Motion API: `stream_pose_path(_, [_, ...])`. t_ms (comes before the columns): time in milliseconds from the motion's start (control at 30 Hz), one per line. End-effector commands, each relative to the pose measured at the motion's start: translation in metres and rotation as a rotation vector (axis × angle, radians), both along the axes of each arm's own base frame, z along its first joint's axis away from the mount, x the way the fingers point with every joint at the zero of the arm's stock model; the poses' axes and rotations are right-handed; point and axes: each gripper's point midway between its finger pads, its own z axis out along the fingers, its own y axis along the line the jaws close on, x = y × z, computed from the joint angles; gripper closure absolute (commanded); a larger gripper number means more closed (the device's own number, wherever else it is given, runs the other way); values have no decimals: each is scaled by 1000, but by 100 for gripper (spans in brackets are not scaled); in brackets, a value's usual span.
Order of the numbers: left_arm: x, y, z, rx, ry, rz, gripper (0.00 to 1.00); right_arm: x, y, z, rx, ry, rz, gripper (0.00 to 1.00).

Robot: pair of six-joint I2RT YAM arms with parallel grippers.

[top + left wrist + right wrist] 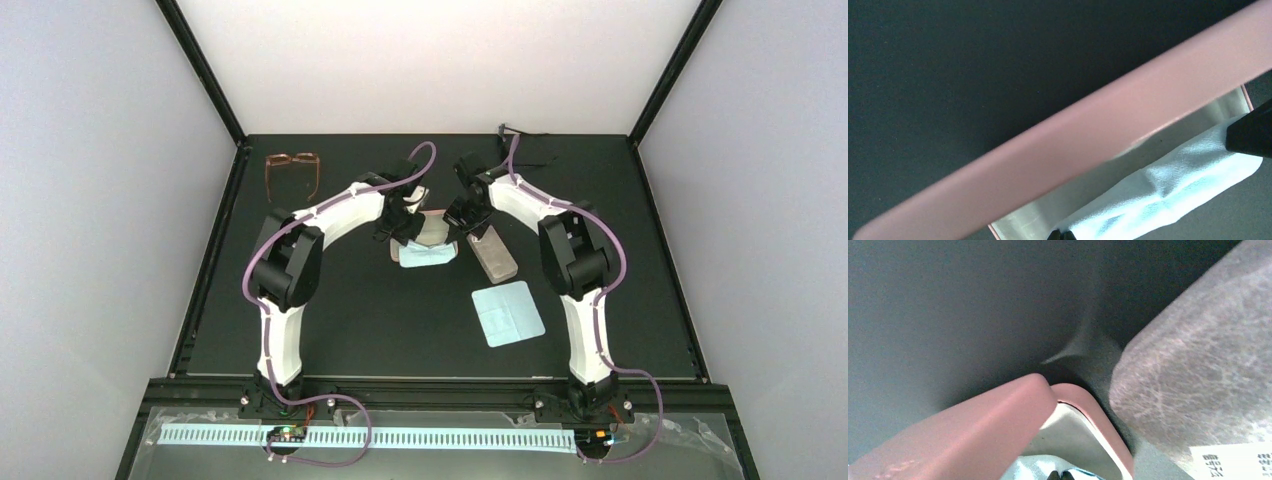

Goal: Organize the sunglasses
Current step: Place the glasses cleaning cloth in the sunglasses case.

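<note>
The sunglasses, a thin black pair, lie at the back edge of the dark mat, apart from both arms. The pink case stands open mid-table. Its lid is raised over a pale lining. A light blue cloth lies in the case and spills over its front. My left gripper is shut, its tips against the cloth's edge. My right gripper is shut too, tips on the cloth inside the case's right end. Whether either pinches the cloth is unclear.
A grey oblong case lies right beside the pink one and fills the right of the right wrist view. A second light blue cloth lies flat nearer the bases. Brown-framed glasses sit at the back left.
</note>
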Motion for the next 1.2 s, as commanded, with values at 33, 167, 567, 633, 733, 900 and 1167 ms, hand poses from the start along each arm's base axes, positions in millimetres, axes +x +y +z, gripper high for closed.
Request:
stream_pose_path(33, [19, -1, 5, -3, -38, 21, 98, 13, 3, -1, 17, -12, -12, 99])
stream_pose_path(167, [23, 1, 7, 4, -48, 23, 99, 17, 3, -2, 22, -14, -20, 99])
stream_pose_path(567, [33, 2, 5, 16, -71, 31, 98, 22, -3, -8, 28, -12, -38, 99])
stream_pose_path(633, [34, 2, 2, 18, -68, 29, 98, 21, -2, -9, 31, -8, -36, 99])
stream_pose_path(733, [35, 2, -1, 23, -63, 31, 99, 20, -1, -11, 37, -4, -35, 99])
stream_pose_path(900, [37, 1, -2, 14, -65, 35, 98, 20, 2, -13, 70, -2, -43, 99])
stream_pose_path(1167, [36, 0, 15, -4, -87, 46, 88, 23, 4, 0, 90, -30, -58, 92])
